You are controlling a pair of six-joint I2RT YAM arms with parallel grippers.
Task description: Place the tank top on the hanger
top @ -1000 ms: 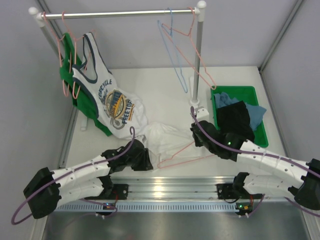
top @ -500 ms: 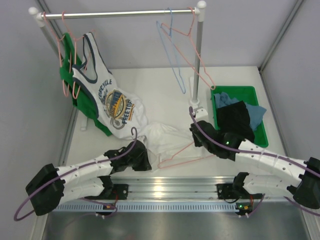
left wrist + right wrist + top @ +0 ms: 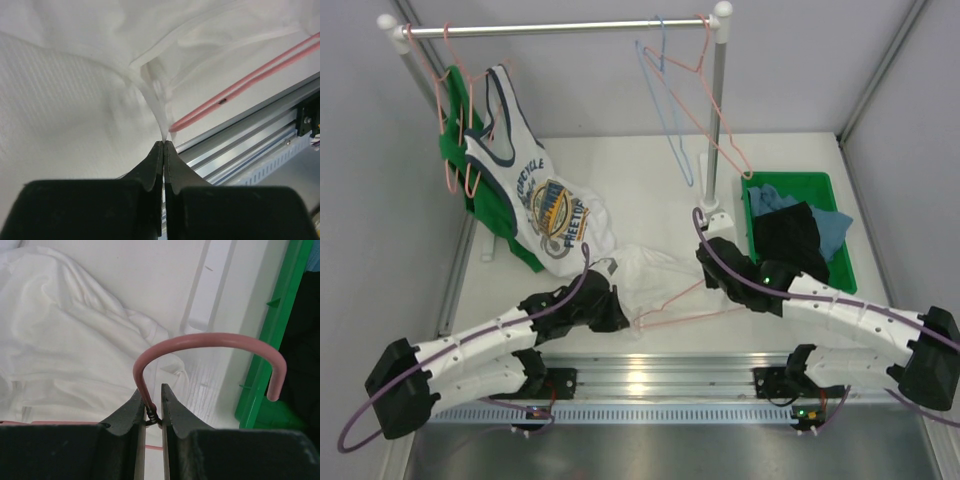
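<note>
Held above the table (image 3: 650, 180) near the arms, pink wire hanger (image 3: 690, 316), long bar left to right, hook toward the green bin (image 3: 788, 177), right gripper (image 3: 152, 390) clamped on its neck, left gripper (image 3: 164, 143) pinching the crumpled white tank top (image 3: 645, 268) beside it.

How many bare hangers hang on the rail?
2: a blue hanger and a pink hanger, both near the rail's right end. Hangers at the left end carry garments; another might hide among them.

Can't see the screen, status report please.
Left gripper shut on tank top edge. Right gripper shut on hanger neck. Top crumpled, not hung yet. Printed top close by.
</note>
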